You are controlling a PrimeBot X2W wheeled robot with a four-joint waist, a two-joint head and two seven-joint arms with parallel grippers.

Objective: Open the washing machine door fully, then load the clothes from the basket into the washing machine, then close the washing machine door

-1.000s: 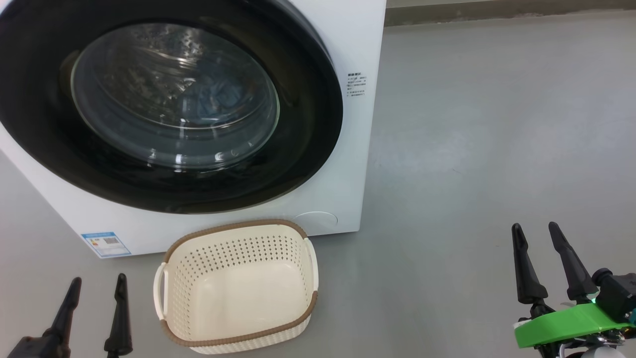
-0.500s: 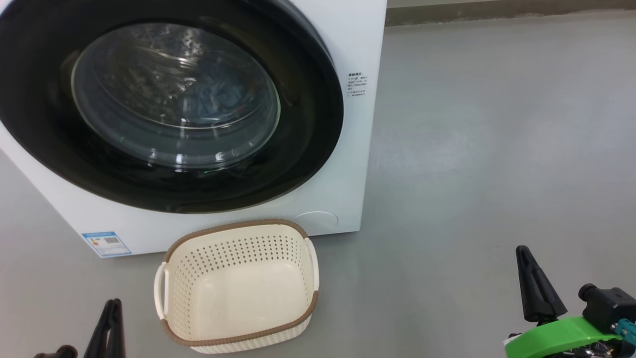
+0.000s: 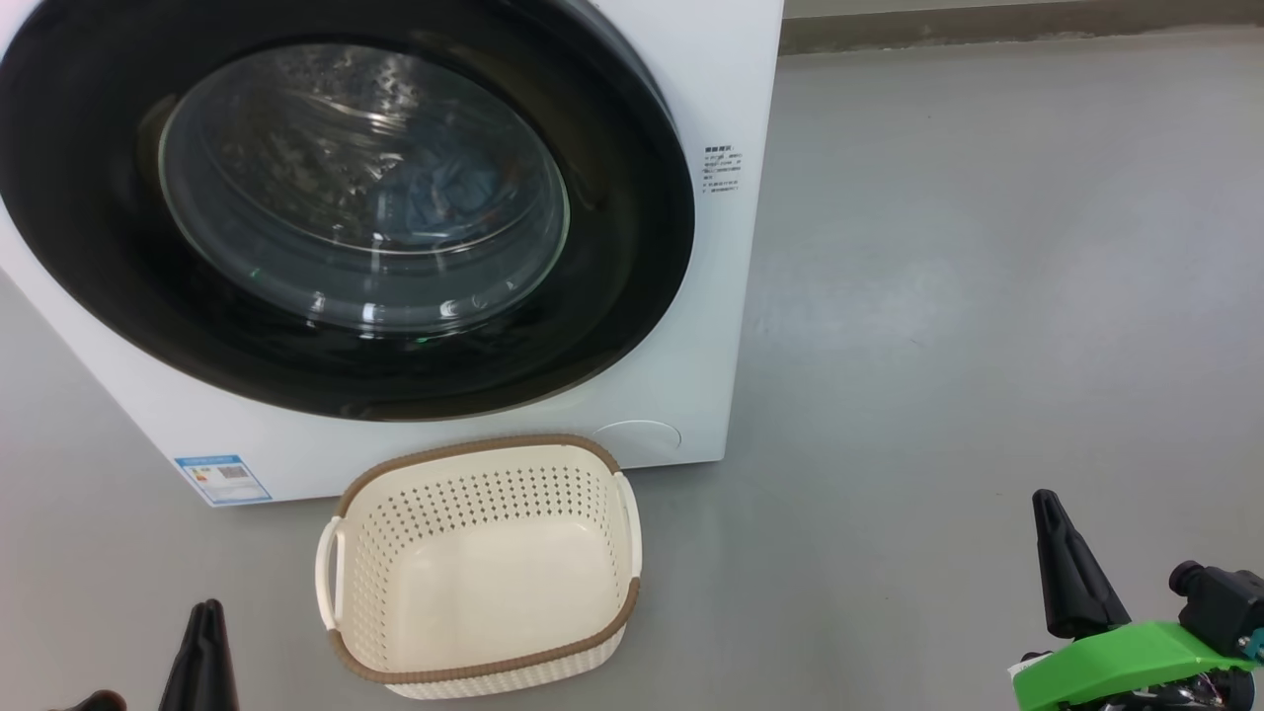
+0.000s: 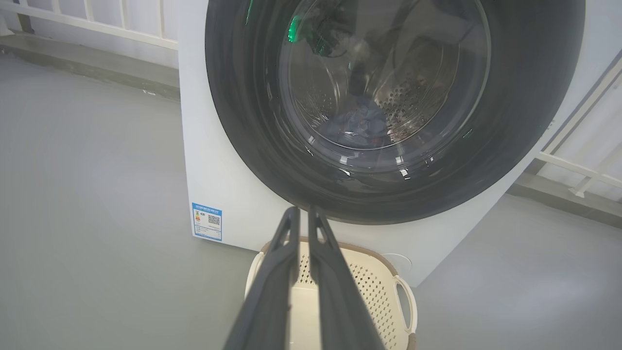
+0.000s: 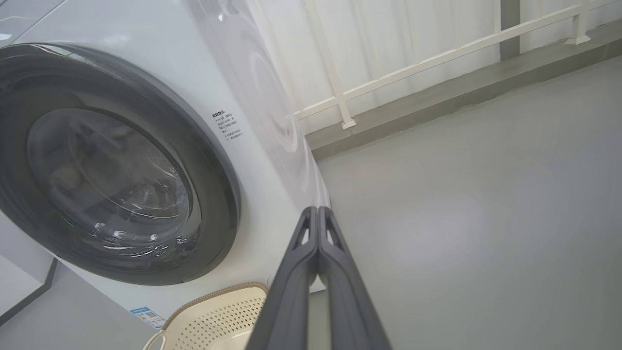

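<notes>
Jaws of left gripper (image 3: 205, 612) and right gripper (image 3: 1047, 509), earlier apart, now meet.

Closed tight at the left jaws, with dark fingers (image 4: 277, 291) drawn together along their length and nothing between. Closed likewise at the right jaws, fingers (image 5: 296, 291) flush tip to tip, empty. Backed by a green wrist bracket (image 3: 1116, 657) just behind the right jaws.
</notes>
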